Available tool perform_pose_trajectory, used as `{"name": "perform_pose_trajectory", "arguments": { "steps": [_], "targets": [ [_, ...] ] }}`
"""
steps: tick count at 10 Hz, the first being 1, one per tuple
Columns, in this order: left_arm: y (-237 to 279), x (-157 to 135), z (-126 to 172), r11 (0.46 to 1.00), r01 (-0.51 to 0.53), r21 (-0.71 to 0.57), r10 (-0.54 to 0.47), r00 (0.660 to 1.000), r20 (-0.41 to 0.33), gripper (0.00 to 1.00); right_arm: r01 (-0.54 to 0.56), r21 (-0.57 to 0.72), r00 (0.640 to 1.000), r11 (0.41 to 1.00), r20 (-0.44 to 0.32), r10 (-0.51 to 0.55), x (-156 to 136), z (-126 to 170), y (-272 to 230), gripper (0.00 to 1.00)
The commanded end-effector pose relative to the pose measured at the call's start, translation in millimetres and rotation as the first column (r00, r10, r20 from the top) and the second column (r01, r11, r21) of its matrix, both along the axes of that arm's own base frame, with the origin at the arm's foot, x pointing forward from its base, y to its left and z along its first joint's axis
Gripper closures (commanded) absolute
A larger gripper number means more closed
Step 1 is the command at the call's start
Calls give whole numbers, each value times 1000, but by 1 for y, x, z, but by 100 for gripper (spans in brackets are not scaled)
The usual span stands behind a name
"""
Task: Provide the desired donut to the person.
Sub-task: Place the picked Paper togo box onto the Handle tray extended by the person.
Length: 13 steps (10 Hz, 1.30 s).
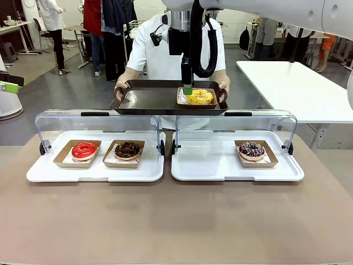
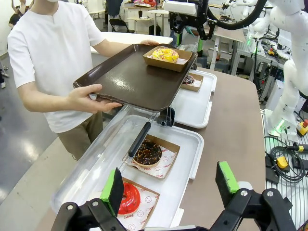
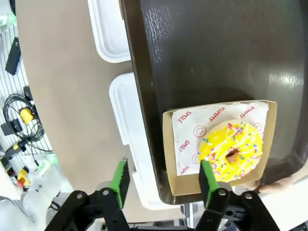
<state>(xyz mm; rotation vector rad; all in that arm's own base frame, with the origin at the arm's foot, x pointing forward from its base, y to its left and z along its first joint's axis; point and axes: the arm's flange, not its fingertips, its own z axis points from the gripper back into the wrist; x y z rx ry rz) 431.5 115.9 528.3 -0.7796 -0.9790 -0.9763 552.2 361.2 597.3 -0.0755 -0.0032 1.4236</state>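
We have the yellow donut (image 1: 200,96) in its box (image 1: 197,105) on the brown tray (image 1: 149,99), toward the tray's right end. The person (image 1: 149,55) holds that tray out level beyond the table's far edge, a hand at each short end.

The right gripper (image 3: 164,163) hangs over the box's edge with its fingers spread wide and nothing between them, so we read it as released (one pad looks close to the box wall; we can't tell whether it touches). The left gripper (image 2: 169,171) is also wide and empty, off to the left of the left white tray (image 1: 44,174).

Handling: the donut is light and soft, and its icing and sprinkles will smear, so we don't pinch the donut itself. The box is thin open-topped cardboard, stiff enough to take by one wall if kept level. Its paper liner (image 3: 185,139) may slide.

Containers:
- The left white tray, clear lid up, holds a red donut (image 1: 84,150) and a chocolate donut (image 1: 127,149), each boxed.
- The right white tray (image 1: 209,165), lid up, holds one dark sprinkled donut (image 1: 251,149), boxed, at its right side.

We judge the delivery about done. The next move calls for a straight lift clear of the box, because the tray is hand-held and a nudge could tip it.
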Motion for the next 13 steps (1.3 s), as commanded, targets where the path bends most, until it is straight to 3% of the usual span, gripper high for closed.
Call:
{"name": "perform_pose_trajectory", "arguments": {
  "steps": [1,5,7,10,13],
  "targets": [
    [0,-1,1,1000,-1,-7,1,1000,5,0,2,20,999,1000,-39,-2,9,9,8,0],
    [0,-1,1,1000,-1,-7,1,1000,5,0,2,25,999,1000,-46,-1,7,10,4,0],
    [0,-1,1,1000,-1,-7,1,1000,5,0,-37,23,998,999,-57,38,-7,12,-5,0],
    [0,-1,1,1000,-1,-7,1,1000,5,0,-79,99,995,992,-48,84,-60,28,-65,0],
    [0,-1,1,1000,-1,-7,1,1000,5,0,-63,109,997,992,-34,67,-113,23,-137,0]
  ]
}}
